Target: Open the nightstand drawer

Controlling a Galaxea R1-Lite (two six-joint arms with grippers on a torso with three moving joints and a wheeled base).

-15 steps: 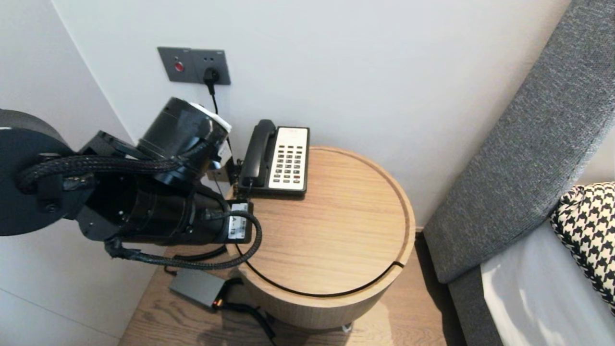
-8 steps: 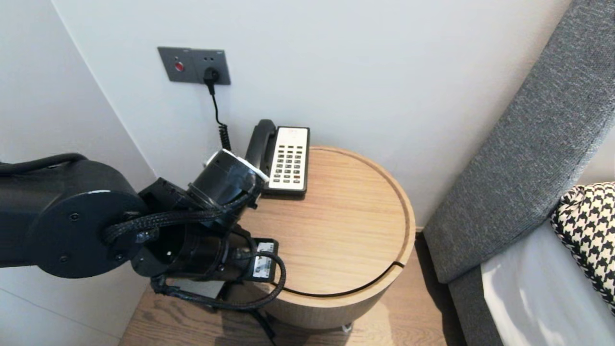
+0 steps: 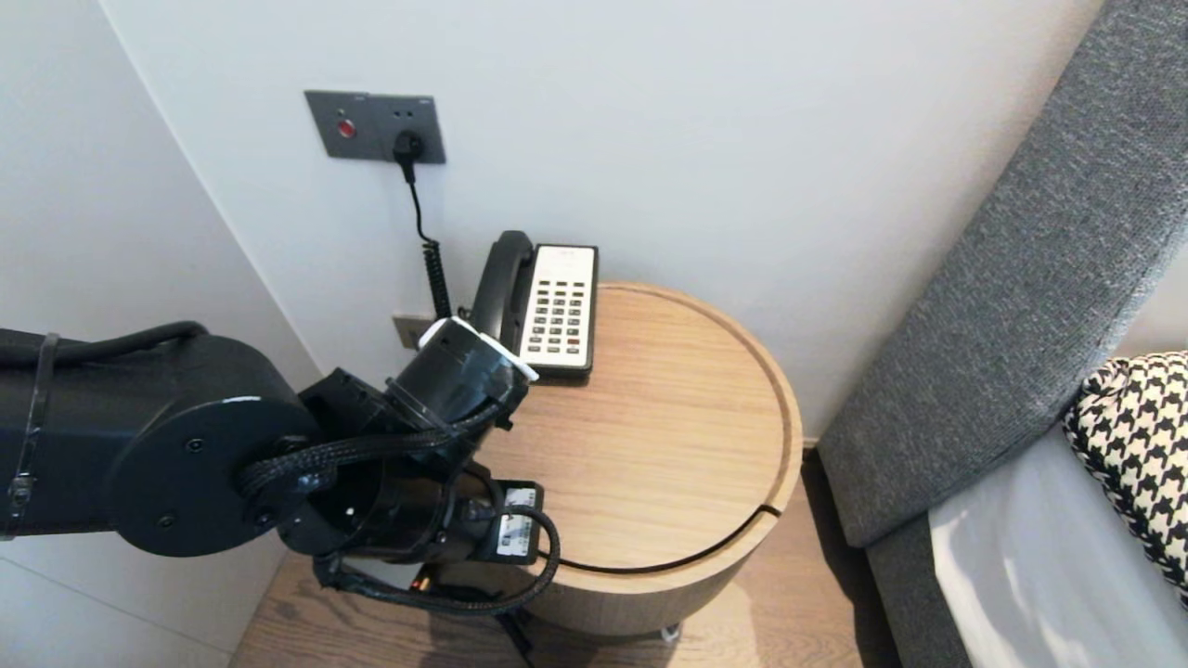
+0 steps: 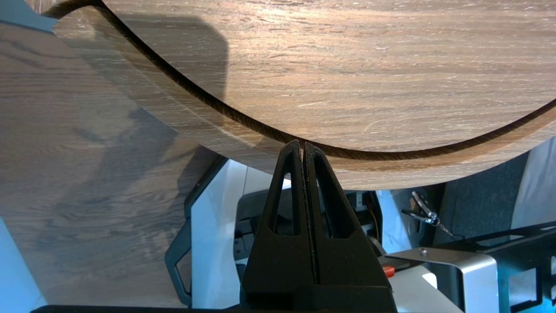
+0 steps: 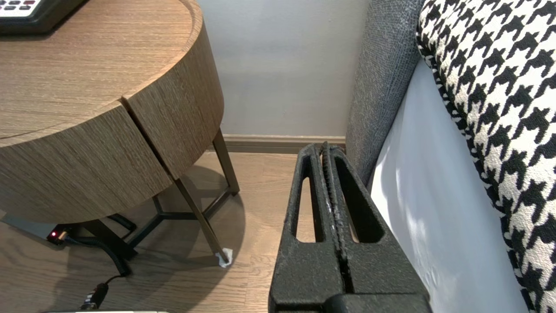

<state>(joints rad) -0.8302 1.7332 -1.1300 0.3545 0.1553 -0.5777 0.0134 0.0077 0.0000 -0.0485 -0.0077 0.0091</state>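
Work looks barely begun: left pincer (image 4: pixel 302 145), closed and empty, hangs over the near rim of the counter (image 3: pixel 668 436); the telephone (image 3: pixel 555 306) rests apart at the far edge. Right pincer (image 5: pixel 325 150), closed too, is parked beside the bed (image 5: pixel 434 195).

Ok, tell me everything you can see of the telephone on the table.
The telephone is a desk set: black body, white face with rows of dark keys, black handset resting in its cradle along the left side. It sits at the back edge of the wooden table, by the wall. The left arm hides its near left corner.
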